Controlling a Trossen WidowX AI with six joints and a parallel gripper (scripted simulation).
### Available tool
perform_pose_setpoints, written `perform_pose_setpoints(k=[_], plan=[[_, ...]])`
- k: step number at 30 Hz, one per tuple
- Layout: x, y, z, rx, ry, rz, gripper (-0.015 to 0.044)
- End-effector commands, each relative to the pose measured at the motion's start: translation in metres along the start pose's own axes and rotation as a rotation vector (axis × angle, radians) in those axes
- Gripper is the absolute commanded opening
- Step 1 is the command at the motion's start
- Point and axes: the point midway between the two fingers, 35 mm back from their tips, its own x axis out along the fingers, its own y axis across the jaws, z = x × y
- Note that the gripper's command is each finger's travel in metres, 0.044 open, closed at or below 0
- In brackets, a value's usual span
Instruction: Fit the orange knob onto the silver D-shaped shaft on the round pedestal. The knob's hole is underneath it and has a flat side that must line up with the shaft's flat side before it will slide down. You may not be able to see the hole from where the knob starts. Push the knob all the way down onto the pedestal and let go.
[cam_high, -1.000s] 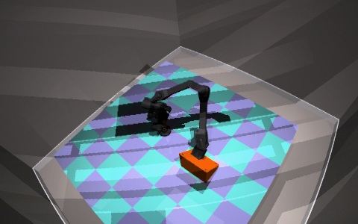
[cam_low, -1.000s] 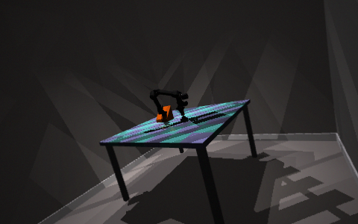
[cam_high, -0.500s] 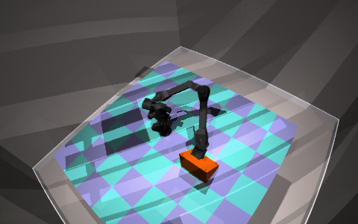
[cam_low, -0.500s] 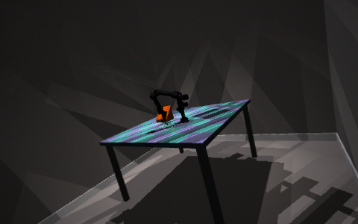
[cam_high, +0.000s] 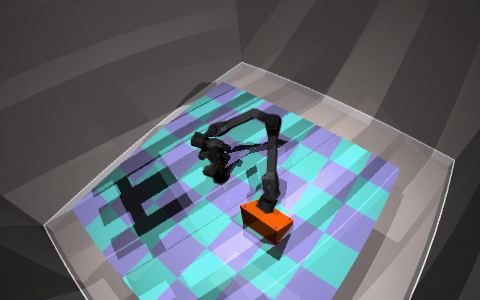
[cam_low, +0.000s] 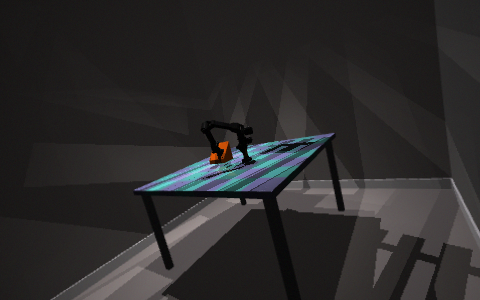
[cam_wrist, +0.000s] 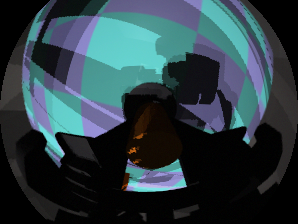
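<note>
"So, what does the top view give you?"

"The gripper (cam_high: 219, 168) (cam_low: 245, 155) (cam_wrist: 150, 120) hangs low over the checkered table (cam_high: 340, 200) (cam_low: 225, 186) (cam_wrist: 115, 45), a hint of orange knob (cam_high: 220, 169) (cam_wrist: 155, 142) inside it. Just beneath, the dark round pedestal (cam_high: 222, 179) (cam_low: 249, 159) (cam_wrist: 167, 92). Which way the knob points, I can't tell there."

"And the exterior view?"

"The wrist reaches down steeply, close above the pedestal. The knob is too small to pick out."

"The wrist view, then?"

"Better: the fingers are closed on the knob, one at each side. It tapers, narrow end toward the pedestal, and its long axis runs up the picture between them."

"How would it handle?"

"Light and stiff, I'd guess, hardly fragile; smooth sides might slip or twist. I'd keep the hold across opposite sides, square and centred, for turning and pushing."

"And its flat?"

"Hidden, like the shaft's. I can't judge the match."
</note>
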Motion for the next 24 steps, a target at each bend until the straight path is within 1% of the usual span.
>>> perform_pose_setpoints(k=[1, 17, 24], plan=[[-0.0003, -0.0001, 0.0001, -0.002, 0.0, 0.0, 0.0026], [-0.0003, -0.0001, 0.0001, -0.002, 0.0, 0.0, 0.044], [-0.0003, -0.0001, 0.0001, -0.002, 0.0, 0.0, 0.044]])
